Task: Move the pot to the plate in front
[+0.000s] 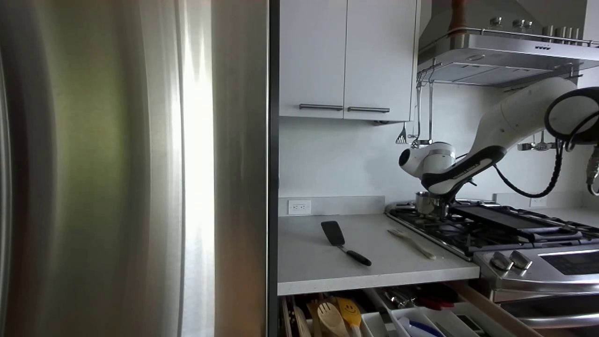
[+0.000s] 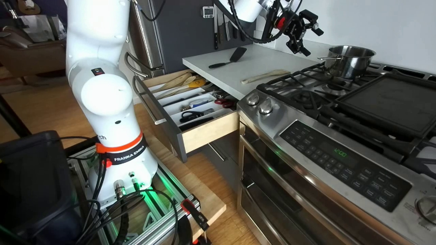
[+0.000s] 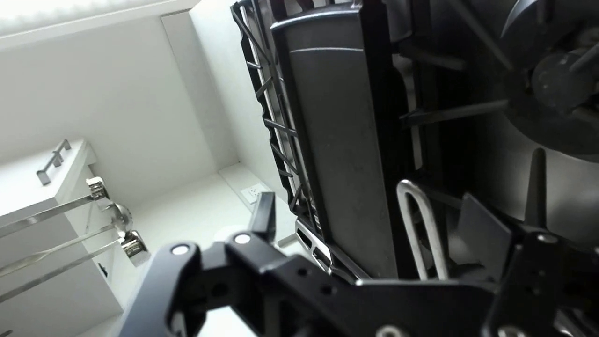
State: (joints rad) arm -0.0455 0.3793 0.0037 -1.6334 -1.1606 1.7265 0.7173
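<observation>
The shiny steel pot [image 1: 425, 204] stands upright on the black grate at the back of the gas cooktop, seen in both exterior views [image 2: 351, 64]. Its wire loop handle [image 2: 328, 58] points out toward the gripper side. A front burner [image 2: 305, 97] with black grate bars lies in front of the pot. My gripper [image 2: 310, 41] is open and empty, above and beside the pot, apart from it. In the wrist view the gripper [image 3: 374, 224] has its fingers wide apart, with the loop handle [image 3: 423, 229] between them in the picture, not gripped. The pot's body is not clear there.
A flat black griddle [image 2: 391, 98] covers the cooktop's middle. A black spatula [image 1: 334, 234] and a wooden fork [image 1: 414, 243] lie on the counter. An open utensil drawer [image 2: 211, 132] juts out below. A range hood [image 1: 505, 56] and hanging utensils [image 1: 430, 110] are above.
</observation>
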